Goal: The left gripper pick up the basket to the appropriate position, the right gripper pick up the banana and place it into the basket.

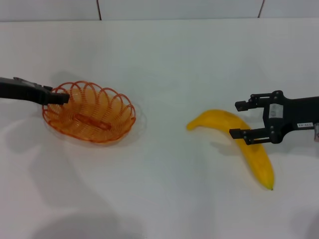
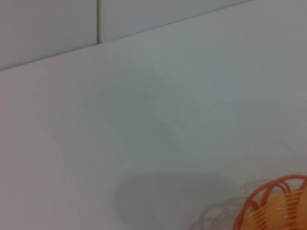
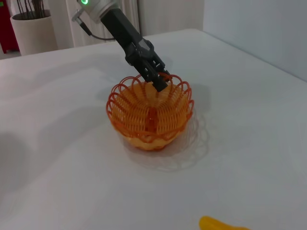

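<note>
Orange looped wire, scalloped rim, shallow and oval: that's the basket [image 1: 89, 118], sitting on the left side of the white table [image 1: 164, 199]. The left gripper [image 1: 64, 98] reaches in from the left edge and has its fingers closing on the basket's left rim; the right wrist view confirms it, with the black claw [image 3: 160, 82] down over one of the wire loops [image 3: 149, 114]. In the left wrist view only a sliver of the orange rim [image 2: 276, 203] peeks in at the corner.

Over on the right lies the banana [image 1: 246, 142], smooth, yellow, unpeeled, curving from its far-left end down to a small dark tip nearest the robot. The right gripper [image 1: 242, 119] comes in from the right with its jaws spread wide, one finger on the far side, the other over the banana's middle. The fruit sits below them, not squeezed.
</note>
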